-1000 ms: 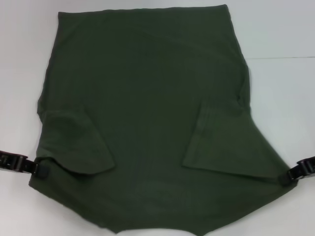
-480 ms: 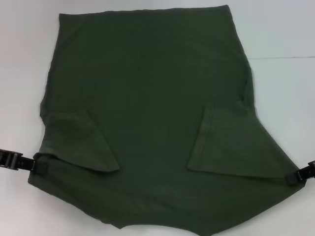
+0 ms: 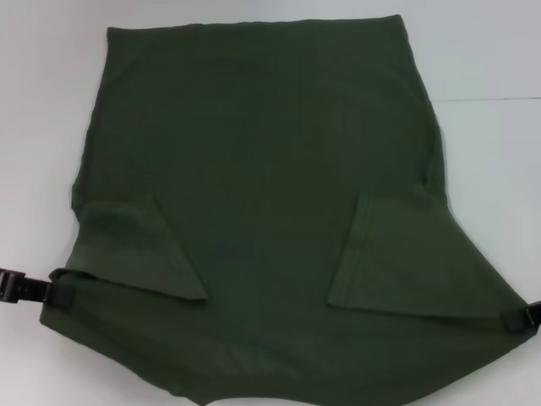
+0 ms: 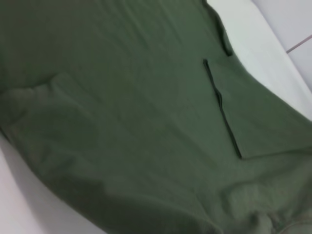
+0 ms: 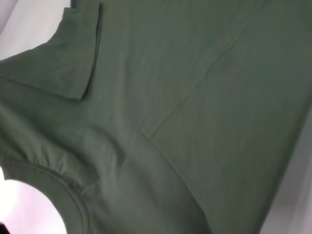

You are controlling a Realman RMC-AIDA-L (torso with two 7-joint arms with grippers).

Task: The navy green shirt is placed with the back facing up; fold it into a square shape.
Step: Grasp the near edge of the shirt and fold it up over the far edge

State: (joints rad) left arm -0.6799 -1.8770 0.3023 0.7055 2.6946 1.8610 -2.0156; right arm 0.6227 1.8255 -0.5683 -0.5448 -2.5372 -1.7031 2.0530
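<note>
Covering white table [image 3: 490, 59]: shirt [image 3: 262, 186].

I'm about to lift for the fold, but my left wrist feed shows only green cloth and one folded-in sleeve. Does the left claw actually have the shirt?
Observer: Yes. In the head view the left claw is pinched on the navy green shirt at its near left corner.
Operator: And the right one?
Observer: The right claw is clamped on the near right corner, at the picture's edge.
Operator: Is the other sleeve folded in too?
Observer: Yes, the left sleeve lies folded inward on the back.
</note>
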